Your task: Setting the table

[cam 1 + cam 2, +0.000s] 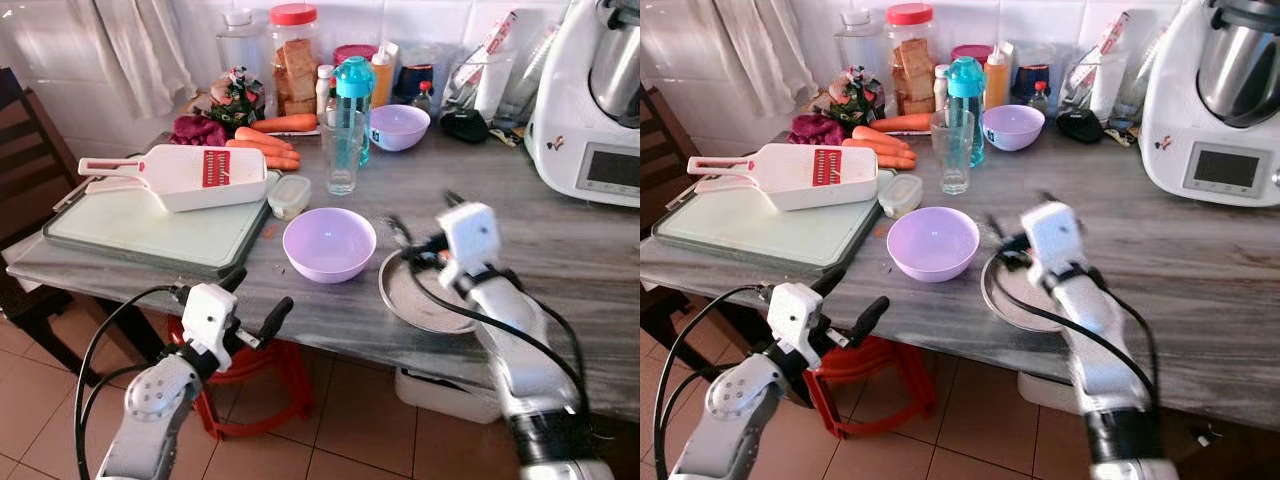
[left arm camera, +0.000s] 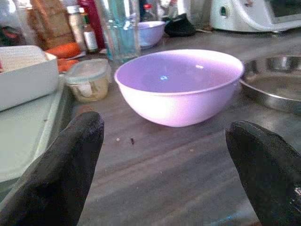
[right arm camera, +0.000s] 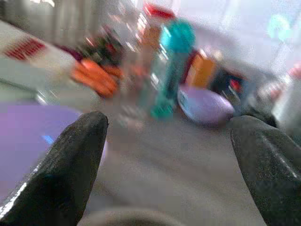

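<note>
A lilac bowl (image 1: 329, 243) stands near the front edge of the grey table (image 1: 560, 250), with a round steel plate (image 1: 415, 297) just to its right. A second lilac bowl (image 1: 399, 126) sits at the back beside a clear glass (image 1: 343, 151) and a teal bottle (image 1: 353, 100). My left gripper (image 1: 255, 303) is open just off the table's front edge, pointing at the near bowl (image 2: 178, 84). My right gripper (image 1: 422, 222) is open above the steel plate, blurred, with nothing between its fingers (image 3: 70, 165).
A white slicer (image 1: 175, 175) lies on a pale cutting board (image 1: 140, 230) at the left, with a small lidded tub (image 1: 288, 195) beside it. Carrots (image 1: 270, 140), jars and bottles crowd the back. A white kitchen machine (image 1: 590, 100) stands at the right. A red stool (image 1: 255, 375) is under the table.
</note>
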### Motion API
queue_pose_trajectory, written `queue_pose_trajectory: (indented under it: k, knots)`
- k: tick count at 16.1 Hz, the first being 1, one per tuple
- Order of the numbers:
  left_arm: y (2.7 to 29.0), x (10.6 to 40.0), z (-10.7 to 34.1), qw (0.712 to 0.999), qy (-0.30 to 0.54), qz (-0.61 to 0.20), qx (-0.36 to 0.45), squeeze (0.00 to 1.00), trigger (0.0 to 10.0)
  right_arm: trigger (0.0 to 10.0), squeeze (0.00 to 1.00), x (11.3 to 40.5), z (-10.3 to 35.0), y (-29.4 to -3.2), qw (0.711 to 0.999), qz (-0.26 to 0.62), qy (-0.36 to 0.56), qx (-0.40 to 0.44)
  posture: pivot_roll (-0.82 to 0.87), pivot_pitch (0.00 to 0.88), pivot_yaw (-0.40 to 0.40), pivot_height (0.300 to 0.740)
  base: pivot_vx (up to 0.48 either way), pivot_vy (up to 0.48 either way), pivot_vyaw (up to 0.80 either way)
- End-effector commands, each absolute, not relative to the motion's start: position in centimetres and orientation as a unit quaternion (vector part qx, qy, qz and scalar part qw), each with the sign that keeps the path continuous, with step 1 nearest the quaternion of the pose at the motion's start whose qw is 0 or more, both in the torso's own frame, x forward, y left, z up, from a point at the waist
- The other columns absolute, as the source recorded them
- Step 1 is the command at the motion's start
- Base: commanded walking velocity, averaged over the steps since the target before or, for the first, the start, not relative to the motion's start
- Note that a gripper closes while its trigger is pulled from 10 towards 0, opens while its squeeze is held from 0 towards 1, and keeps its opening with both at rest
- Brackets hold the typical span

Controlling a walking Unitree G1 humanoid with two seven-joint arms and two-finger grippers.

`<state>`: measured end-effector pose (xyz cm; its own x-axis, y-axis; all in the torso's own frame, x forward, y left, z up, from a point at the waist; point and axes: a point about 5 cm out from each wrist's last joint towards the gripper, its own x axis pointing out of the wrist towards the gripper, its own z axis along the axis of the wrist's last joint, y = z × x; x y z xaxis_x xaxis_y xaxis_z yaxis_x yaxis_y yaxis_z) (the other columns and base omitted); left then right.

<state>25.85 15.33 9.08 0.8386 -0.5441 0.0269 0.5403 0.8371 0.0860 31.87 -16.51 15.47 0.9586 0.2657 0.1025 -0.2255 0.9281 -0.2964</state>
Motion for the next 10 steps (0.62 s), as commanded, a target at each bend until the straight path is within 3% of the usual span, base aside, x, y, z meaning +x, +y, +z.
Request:
queue_pose_trajectory:
  k: [1, 4, 8, 9, 10]
  knots:
    - [15.7, 26.0, 9.2, 0.957, -0.022, -0.285, 0.04, 0.0, 10.0, 10.0, 1.0, 31.7, 15.8, -16.8, 0.982, 0.108, -0.067, -0.141, -0.01, 0.0, 0.052, 0.74, 0.0, 0.0, 0.0]
    - [15.5, 26.2, 9.2, 0.953, -0.02, -0.302, 0.031, 0.0, 10.0, 10.0, 1.0, 30.7, 14.5, -18.4, 0.989, 0.064, 0.008, -0.13, -0.03, 0.0, 0.061, 0.74, 0.0, 0.0, 0.0]
    - [14.7, 25.6, 8.8, 0.935, 0.001, -0.354, 0.009, 0.0, 10.0, 10.0, 1.0, 30.9, 13.4, -19.0, 0.988, 0.073, 0.076, -0.115, -0.02, 0.0, 0.057, 0.74, 0.0, 0.0, 0.0]
    - [14.7, 25.6, 8.7, 0.934, 0.004, -0.357, 0.005, 0.0, 10.0, 10.0, 0.97, 30.8, 13.3, -18.9, 0.986, 0.078, 0.083, -0.118, -0.02, 0.0, 0.057, 0.74, 0.0, 0.0, 0.0]
    - [14.7, 25.4, 8.6, 0.932, 0.012, -0.362, 0.003, 0.0, 10.0, 10.0, 0.81, 30.6, 13.1, -18.8, 0.985, 0.085, 0.095, -0.118, -0.02, 0.0, 0.057, 0.74, 0.0, 0.0, 0.0]
